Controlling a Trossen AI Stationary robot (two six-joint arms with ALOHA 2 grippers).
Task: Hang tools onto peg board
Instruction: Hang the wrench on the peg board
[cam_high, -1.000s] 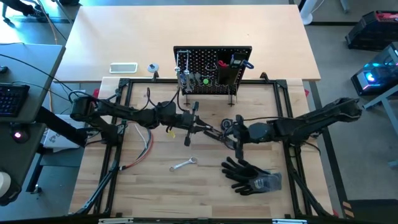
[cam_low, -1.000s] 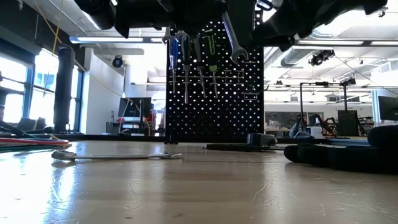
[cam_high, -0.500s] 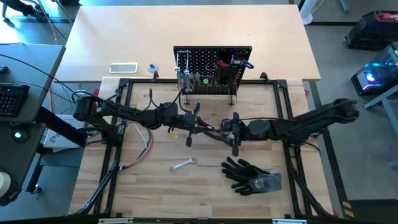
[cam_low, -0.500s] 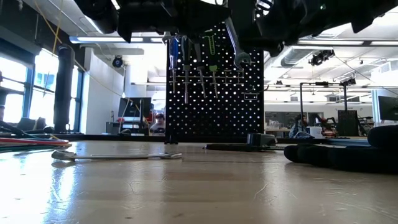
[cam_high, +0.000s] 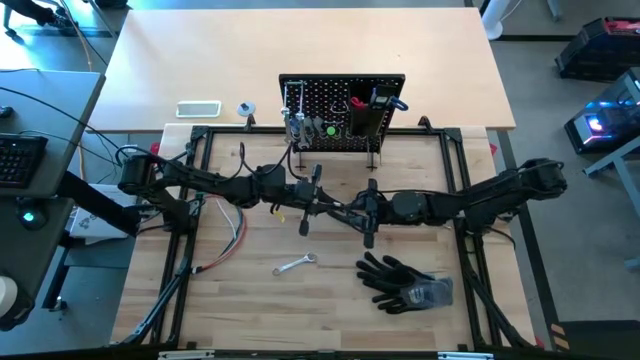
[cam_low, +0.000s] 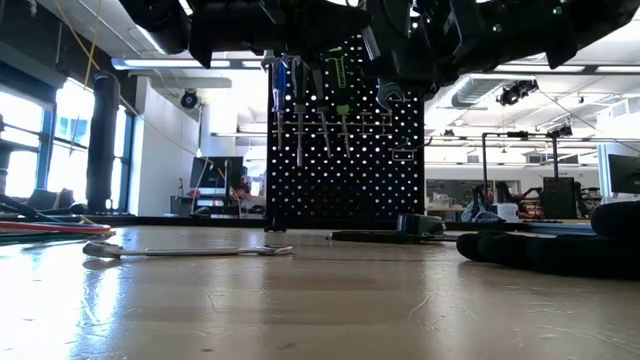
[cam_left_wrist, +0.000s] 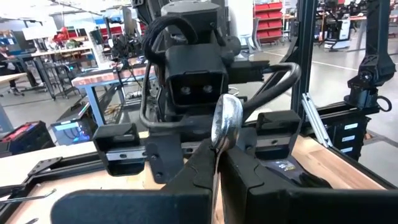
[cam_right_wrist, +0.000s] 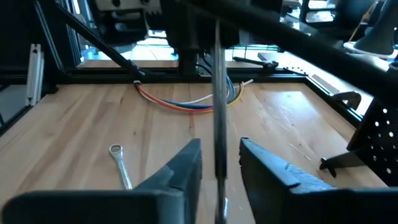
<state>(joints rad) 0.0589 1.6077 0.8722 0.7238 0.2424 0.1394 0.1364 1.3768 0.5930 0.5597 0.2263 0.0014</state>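
Observation:
Above the middle of the table, a silver wrench (cam_high: 338, 208) is held in the air between my two grippers. My left gripper (cam_left_wrist: 217, 155) is shut on it, and the wrench's round end (cam_left_wrist: 227, 121) sticks up above the fingers. My right gripper (cam_right_wrist: 219, 155) faces it, open, one finger on each side of the wrench's shaft (cam_right_wrist: 216, 93) with a gap on both sides. The black peg board (cam_high: 342, 112) stands upright at the far side, with several tools hanging on it (cam_low: 320, 100). A second silver wrench (cam_high: 296, 264) lies flat on the table. My left gripper pinches the wrench's shaft (cam_left_wrist: 216, 165) between its two fingers. The fingers come level from the table's left and lie across the wrench. The wrench is clear of the table and hangs upright, its round end free.
Black gloves (cam_high: 405, 282) lie near the front right. A bundle of coloured wires (cam_high: 228, 240) lies at the left under the left arm. A black frame (cam_high: 200, 135) runs round the work area. Bare wood lies between the lying wrench and the near edge.
My right gripper has moved toward the table's left and a little down, up to the lower end of the wrench, and has tipped slightly downward. My left gripper and the wrench have stayed where they were.

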